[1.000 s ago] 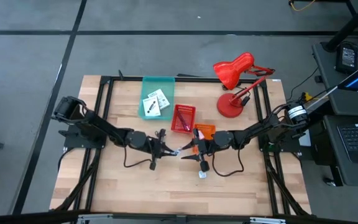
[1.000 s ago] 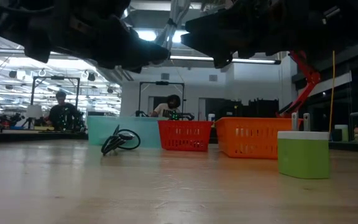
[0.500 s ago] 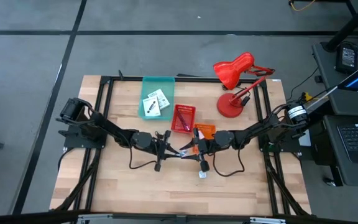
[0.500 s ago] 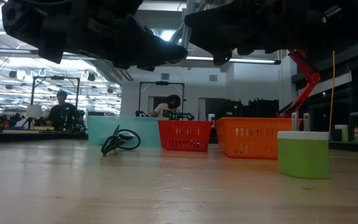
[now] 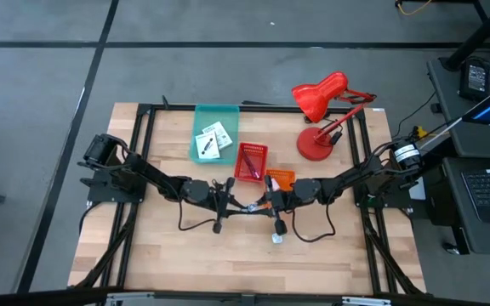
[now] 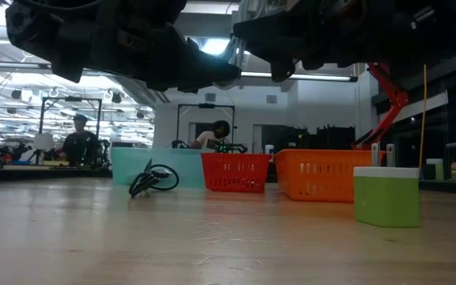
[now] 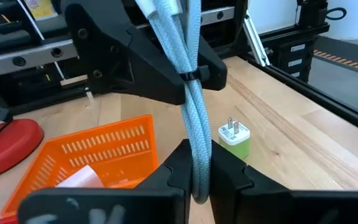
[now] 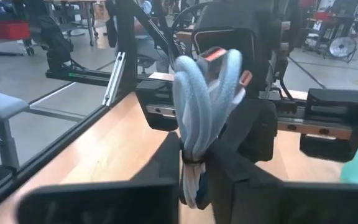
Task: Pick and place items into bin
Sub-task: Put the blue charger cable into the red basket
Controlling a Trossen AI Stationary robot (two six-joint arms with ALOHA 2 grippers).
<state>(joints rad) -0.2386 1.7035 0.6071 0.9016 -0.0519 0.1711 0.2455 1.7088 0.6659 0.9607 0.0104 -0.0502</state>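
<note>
Above mid-bench, my left gripper (image 7: 194, 177) and right gripper (image 8: 194, 168) met, both sets of jaws clamped on the bundled light-blue cable (image 7: 188, 81), which hung between them.

Place: robotics lab or workshop
Evidence: wooden desk (image 5: 185, 246) in a metal frame, workbenches (image 6: 22, 162) behind, seated people (image 6: 79, 142), overhead strip lights (image 6: 291, 76)

left tool (image 5: 232, 202) moved in toward right tool (image 5: 262, 205), gripping the light blue cable (image 7: 191, 112)
</note>
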